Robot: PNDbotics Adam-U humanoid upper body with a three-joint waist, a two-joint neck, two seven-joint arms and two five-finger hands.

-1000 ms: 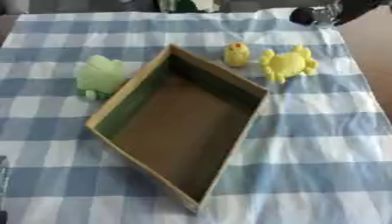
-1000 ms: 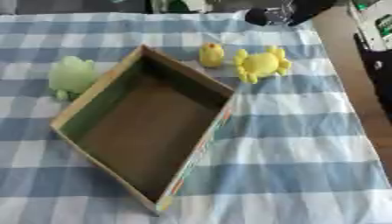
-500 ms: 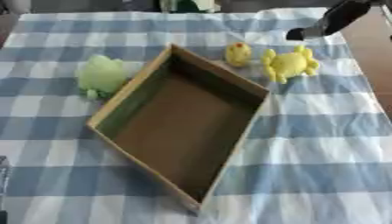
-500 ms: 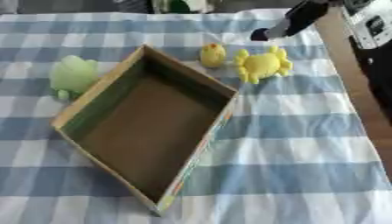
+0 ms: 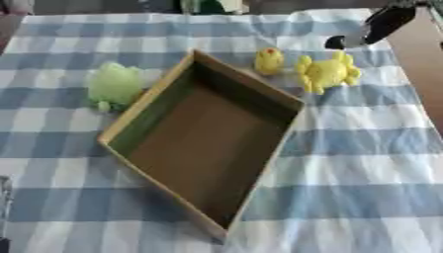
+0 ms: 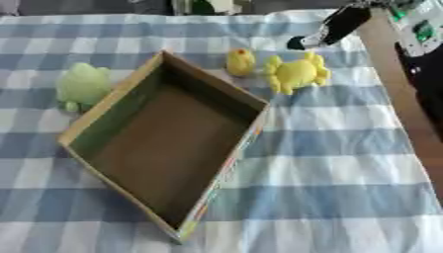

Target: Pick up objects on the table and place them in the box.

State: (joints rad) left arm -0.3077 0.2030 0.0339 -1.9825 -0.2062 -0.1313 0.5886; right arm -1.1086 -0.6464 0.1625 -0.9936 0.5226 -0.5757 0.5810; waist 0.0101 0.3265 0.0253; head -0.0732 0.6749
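Above the yellow crab toy [image 5: 326, 73], the right hand [image 5: 374, 27] reaches down, fingers' state unclear.

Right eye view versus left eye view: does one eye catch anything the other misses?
Only the right eye view shows, along its right edge, a light panel with green spots above a dark shape, and more bare wood beside the cloth. Only the left eye view shows a thin dark object at its lower left edge; I cannot tell what it is. Both share the empty cardboard box, the green toy to its left, the small yellow toy, the larger yellow toy, and the right hand reaching in beyond the larger one, holding nothing.
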